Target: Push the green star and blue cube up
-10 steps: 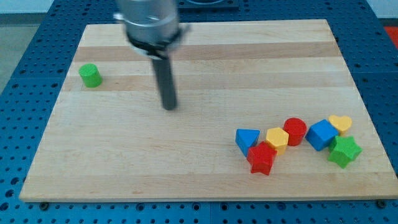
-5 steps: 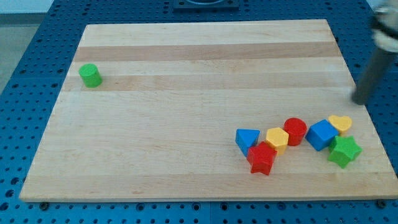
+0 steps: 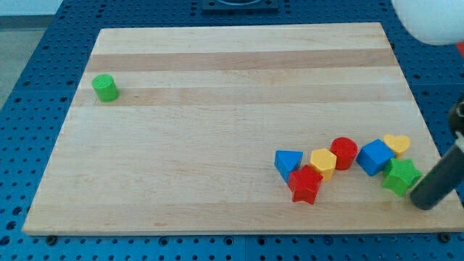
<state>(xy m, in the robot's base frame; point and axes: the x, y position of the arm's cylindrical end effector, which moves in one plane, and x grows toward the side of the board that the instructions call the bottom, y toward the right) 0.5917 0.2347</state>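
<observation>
the wooden board [image 3: 217,94] fills most of the frame, pale and striped along its grain, lying on a blue perforated table [image 3: 29,130] that shows around all its edges. in the upper right corner a blurred white part of the arm [image 3: 431,18] cuts into the frame, and below it the dark rod [image 3: 442,177] slants down from the right edge; my tip [image 3: 423,203] sits at the lower right of the board, just to the right of and slightly below the green star [image 3: 401,176], very close to it, though i cannot tell whether it touches. the rod has no jaws and grasps nothing; it is a bare pushing end. the blocks gather in a loose row in the lower right of the frame. the blue cube [image 3: 375,156] sits up and to the left of the green star, touching or nearly touching it, with the yellow heart [image 3: 396,143] against its upper right. further left come the red cylinder [image 3: 344,153], the yellow hexagon [image 3: 322,163], the red star [image 3: 305,184] below it, and the blue triangle [image 3: 288,162] at the left end of the group. alone in the upper left of the frame, well apart from everything else, stands the small green cylinder [image 3: 105,88].
</observation>
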